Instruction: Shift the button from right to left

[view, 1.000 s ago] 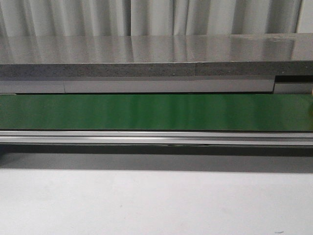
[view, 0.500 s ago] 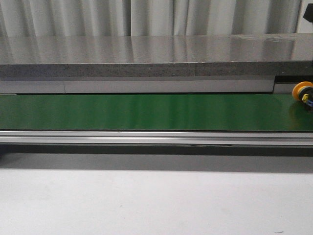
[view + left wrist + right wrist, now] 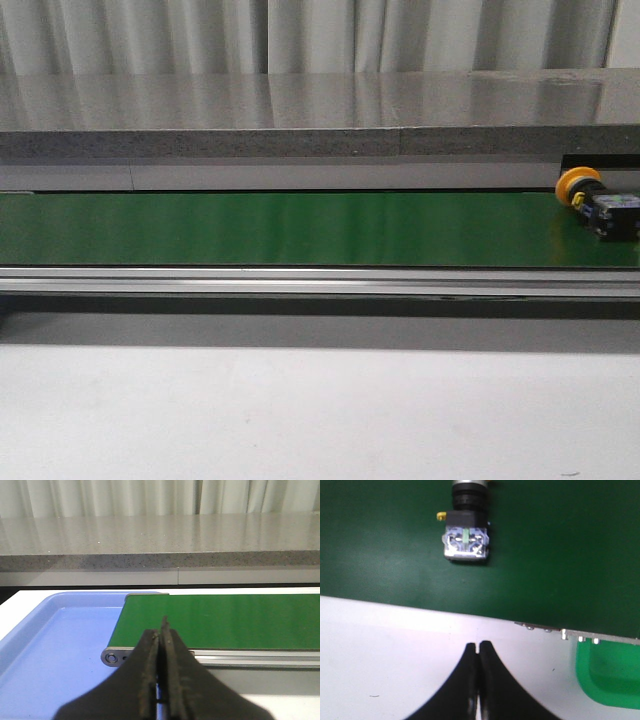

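Note:
The button (image 3: pixel 598 202), a yellow-orange cap on a black body, lies on its side at the far right of the green belt (image 3: pixel 300 228). In the right wrist view the button (image 3: pixel 465 538) shows its black body and blue-green marked end, lying on the belt beyond my right gripper (image 3: pixel 478 647), which is shut and empty over the white table. My left gripper (image 3: pixel 161 630) is shut and empty, just in front of the belt's left end (image 3: pixel 220 620). Neither gripper shows in the front view.
A blue tray (image 3: pixel 55 645) sits at the belt's left end. A green bin (image 3: pixel 610 670) sits by the belt's right end. A metal rail (image 3: pixel 320 280) runs along the belt's front. A grey stone counter (image 3: pixel 300 110) runs behind it. White table (image 3: pixel 320 410) lies in front.
The button has come into view at the right edge of the belt and moved left along it. A second ago only part of it showed.

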Controlling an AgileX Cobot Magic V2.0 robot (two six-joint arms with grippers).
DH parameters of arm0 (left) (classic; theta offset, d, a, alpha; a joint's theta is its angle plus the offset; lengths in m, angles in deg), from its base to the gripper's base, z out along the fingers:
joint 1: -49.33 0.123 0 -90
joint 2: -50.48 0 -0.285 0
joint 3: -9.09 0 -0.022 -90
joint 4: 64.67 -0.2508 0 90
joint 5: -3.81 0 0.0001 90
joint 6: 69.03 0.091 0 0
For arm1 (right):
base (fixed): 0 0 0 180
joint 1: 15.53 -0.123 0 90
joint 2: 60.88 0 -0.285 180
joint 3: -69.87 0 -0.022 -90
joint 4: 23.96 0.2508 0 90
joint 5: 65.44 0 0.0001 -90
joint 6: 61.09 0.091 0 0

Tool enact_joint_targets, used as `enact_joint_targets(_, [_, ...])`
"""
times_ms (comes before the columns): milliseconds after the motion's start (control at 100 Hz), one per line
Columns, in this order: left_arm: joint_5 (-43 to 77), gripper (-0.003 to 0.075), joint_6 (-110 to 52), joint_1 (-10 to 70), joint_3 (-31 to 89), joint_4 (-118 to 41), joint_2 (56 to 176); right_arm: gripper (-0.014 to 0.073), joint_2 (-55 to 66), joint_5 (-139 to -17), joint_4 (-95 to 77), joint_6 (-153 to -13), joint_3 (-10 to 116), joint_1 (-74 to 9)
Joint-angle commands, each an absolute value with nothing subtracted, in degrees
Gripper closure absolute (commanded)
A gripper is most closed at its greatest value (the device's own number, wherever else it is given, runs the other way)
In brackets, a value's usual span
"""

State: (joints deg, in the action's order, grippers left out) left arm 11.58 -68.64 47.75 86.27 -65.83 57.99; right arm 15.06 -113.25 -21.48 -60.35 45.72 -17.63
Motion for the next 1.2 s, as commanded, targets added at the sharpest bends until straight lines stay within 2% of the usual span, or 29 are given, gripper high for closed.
enact_joint_targets(0, [7.2, 0.0740, -69.0, 47.9, 88.8, -65.7, 56.2, 0.0659, 9.3, -107.6, -21.8, -60.8, 42.7, -18.1])
enact_joint_targets(490, [7.2, 0.0740, -69.0, 47.9, 88.8, -65.7, 56.2, 0.0659, -16.0, -96.7, -21.5, -60.8, 23.0, -18.3])
enact_joint_targets(830, [7.2, 0.0740, -69.0, 47.9, 88.8, -65.7, 56.2, 0.0659, -28.4, -96.8, -21.0, -61.1, 21.5, -18.3])
enact_joint_targets(1190, [7.2, 0.0740, -69.0, 47.9, 88.8, -65.7, 56.2, 0.0659, -33.2, -94.1, -21.7, -61.5, 18.3, -18.3])
